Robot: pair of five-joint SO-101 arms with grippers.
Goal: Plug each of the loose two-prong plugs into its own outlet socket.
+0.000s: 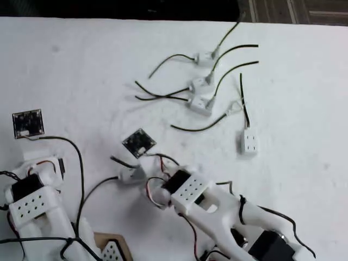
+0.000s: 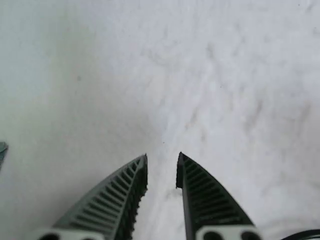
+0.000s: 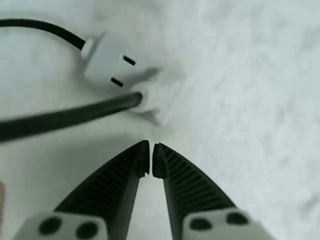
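A white outlet socket (image 3: 107,65) on a black cord lies with two of its slots bare. Plugged into it is a white two-prong plug (image 3: 156,96) on its own black cord. My right gripper (image 3: 151,160) is just short of the plug, shut, with nothing in it. The same pair (image 1: 130,174) lies in front of the right gripper (image 1: 149,181). My left gripper (image 2: 162,159) hangs over bare white table (image 2: 210,75), its fingers slightly open and holding nothing; it stands at the near left (image 1: 45,165).
Three more plug-and-socket sets (image 1: 200,85) with black cords lie in a cluster at the back centre. A lone white socket (image 1: 249,142) lies to the right. Two black square boards (image 1: 27,123) (image 1: 139,143) rest on the table. A black cable (image 1: 80,163) loops by the left arm.
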